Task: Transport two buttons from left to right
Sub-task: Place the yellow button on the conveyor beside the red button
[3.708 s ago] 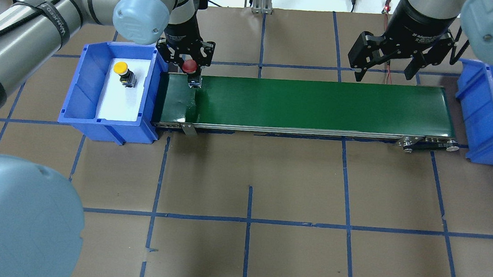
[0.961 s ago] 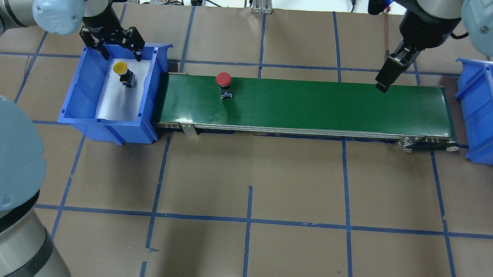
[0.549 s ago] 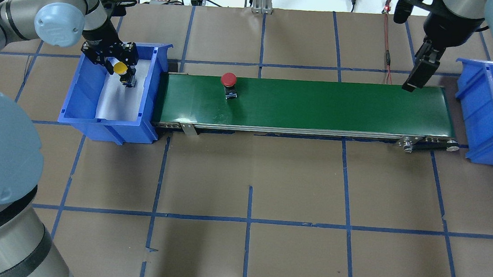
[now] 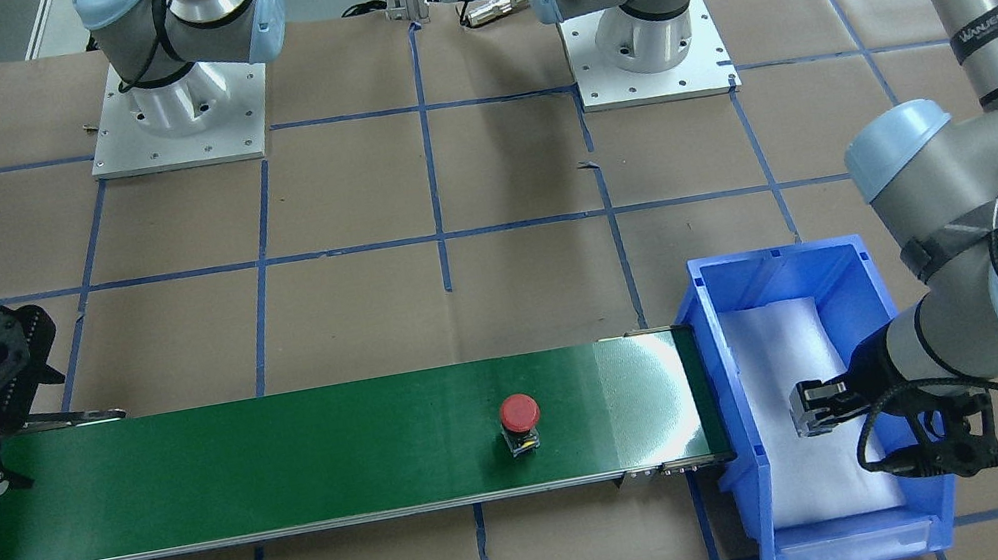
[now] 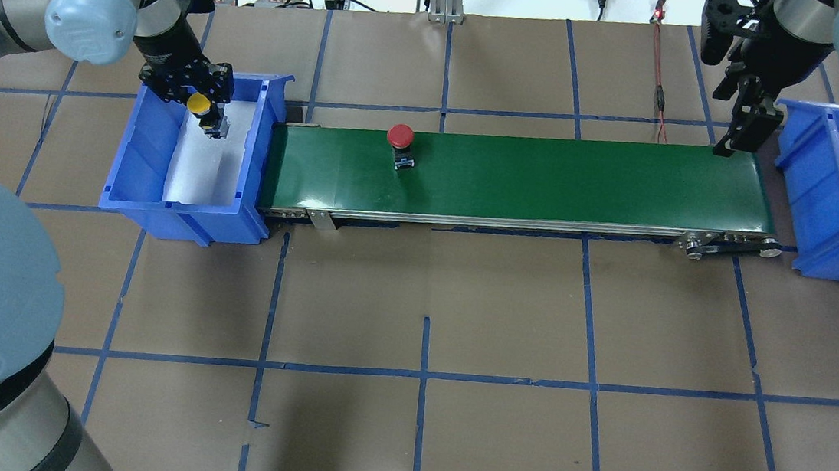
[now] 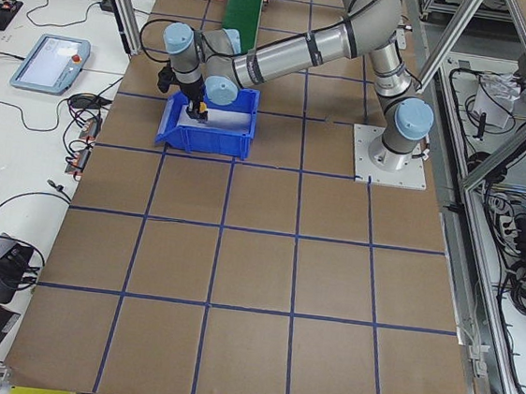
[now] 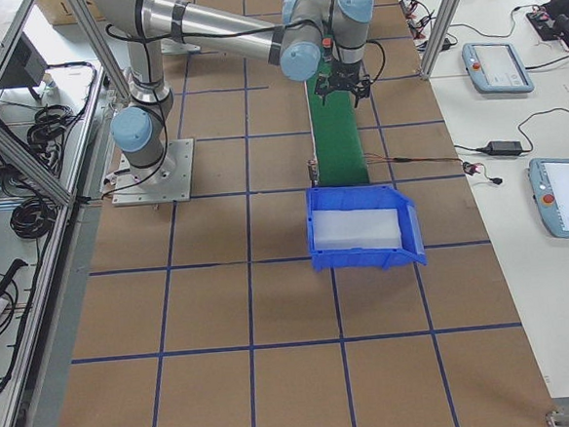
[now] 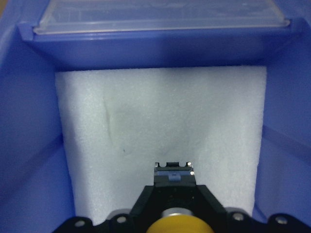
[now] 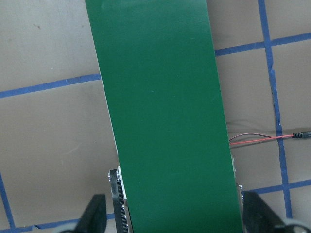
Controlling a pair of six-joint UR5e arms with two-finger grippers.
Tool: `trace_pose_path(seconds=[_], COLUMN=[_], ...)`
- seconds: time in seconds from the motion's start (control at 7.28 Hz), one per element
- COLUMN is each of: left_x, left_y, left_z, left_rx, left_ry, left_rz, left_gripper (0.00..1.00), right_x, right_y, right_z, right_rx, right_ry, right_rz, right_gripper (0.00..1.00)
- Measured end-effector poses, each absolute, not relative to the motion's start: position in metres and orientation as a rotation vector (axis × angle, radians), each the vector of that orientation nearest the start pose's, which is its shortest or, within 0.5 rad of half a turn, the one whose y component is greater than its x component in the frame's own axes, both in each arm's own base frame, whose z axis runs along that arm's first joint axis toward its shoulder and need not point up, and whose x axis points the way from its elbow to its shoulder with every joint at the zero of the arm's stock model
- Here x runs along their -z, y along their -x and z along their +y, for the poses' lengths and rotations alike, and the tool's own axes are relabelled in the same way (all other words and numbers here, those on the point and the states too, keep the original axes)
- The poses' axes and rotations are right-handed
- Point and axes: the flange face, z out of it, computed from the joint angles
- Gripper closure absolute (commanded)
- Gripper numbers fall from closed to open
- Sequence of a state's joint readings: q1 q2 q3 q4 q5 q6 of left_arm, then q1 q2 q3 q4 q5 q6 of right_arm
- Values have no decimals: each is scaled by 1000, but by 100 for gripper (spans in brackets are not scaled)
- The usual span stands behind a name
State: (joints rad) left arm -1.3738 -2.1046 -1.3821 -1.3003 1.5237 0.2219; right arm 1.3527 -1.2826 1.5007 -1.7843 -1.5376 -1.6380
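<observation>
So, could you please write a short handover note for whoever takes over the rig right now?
Left gripper shut on the yellow button, in the left bin.
Right gripper open over the belt's right end, holding nothing.
Red button upright on the belt, nearer its left end.
Done: red out of the left bin.
Left: yellow onto the belt, then both into the right bin.

you get bright, even light; soft shadows darken the table (image 5: 504,313) at its near edge, the green belt (image 4: 285,458) carries a pale sheen at one end, and the yellow cap (image 8: 177,226) sits blurred
</observation>
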Motion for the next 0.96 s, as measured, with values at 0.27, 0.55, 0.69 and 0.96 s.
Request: trace_pose_path(seconds=[0.27,0.55,0.69,0.96], left_x=[-335,-368,-376,-362], left_y=[27,90,124,189], left_z=[-678,-662,-655,-644], left_rx=[-65,-35,-24,-55], left_ry=[-54,-49,-72,-89], left_rz=[3193,3186,3181,3175], left_gripper=[68,68,68,68], right_x=[-351,-324,-314,-297], right_y=[5,7,11,27], right_z=[-631,-626,-623,-619], right_rx=[23,-11,-16,8], right_ry=[2118,2192,2245,2332], right_rz=[2280,2214,2184,2133], right_gripper=[2,3,3,8])
